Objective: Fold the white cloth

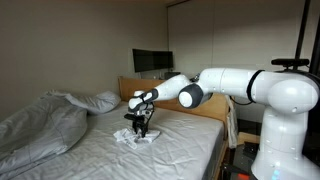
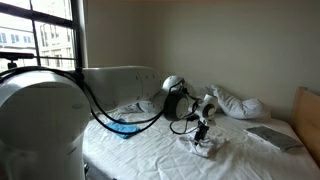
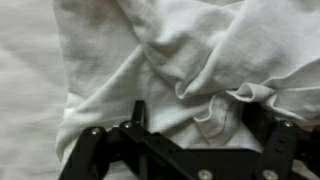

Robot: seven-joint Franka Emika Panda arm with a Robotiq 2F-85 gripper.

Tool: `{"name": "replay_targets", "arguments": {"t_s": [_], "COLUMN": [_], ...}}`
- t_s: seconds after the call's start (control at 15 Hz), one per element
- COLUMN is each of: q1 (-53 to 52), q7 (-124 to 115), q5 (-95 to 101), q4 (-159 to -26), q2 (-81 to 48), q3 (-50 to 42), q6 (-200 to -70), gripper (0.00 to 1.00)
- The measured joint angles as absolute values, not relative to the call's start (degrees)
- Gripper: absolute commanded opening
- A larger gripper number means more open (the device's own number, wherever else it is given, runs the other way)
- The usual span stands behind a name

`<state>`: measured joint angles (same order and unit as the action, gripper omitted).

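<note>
Nearest the wrist camera, the gripper [image 3: 195, 115] is seen at the bottom edge of the frame, its black fingers [image 3: 138, 112] spread wide apart with nothing clamped between them. Directly beneath and ahead of it the white cloth [image 3: 180, 50] is spread, rumpled into thick folds, with a seam or hem lying just beside the finger on the other side. Most of this view is filled by the fabric; a strip of bedsheet [image 3: 25, 70] is left visible along one side.

In both exterior views the gripper [image 1: 139, 125] [image 2: 201, 132] is pointed straight down over the middle of the bed, and the white cloth [image 1: 125, 136] [image 2: 207, 148] is bunched in a small heap right under it – whether the fingertips are touching the fabric cannot be told. The heap is set on the flat bedsheet [image 1: 170, 155], well apart from the big rumpled duvet [image 1: 40, 125], which is piled along one edge of the mattress, and from the pillows [image 2: 240, 103] by the headboard.
</note>
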<state>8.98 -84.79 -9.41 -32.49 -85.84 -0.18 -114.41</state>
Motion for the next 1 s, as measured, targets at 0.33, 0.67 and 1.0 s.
{"name": "replay_targets", "arguments": {"t_s": [0.33,0.67,1.0], "q1": [7.2,5.6,5.0], "q7": [-84.8,-84.8,-84.8], "q5": [-8.4,-7.8,-7.1], "q4": [-35.2,-34.8,-32.3], "q2": [-85.9,-85.8,-85.5], "q3": [-3.2,-4.9,-5.5], "q6": [-128.5,-132.8,-132.5], "gripper": [1.00,1.00,1.00]}}
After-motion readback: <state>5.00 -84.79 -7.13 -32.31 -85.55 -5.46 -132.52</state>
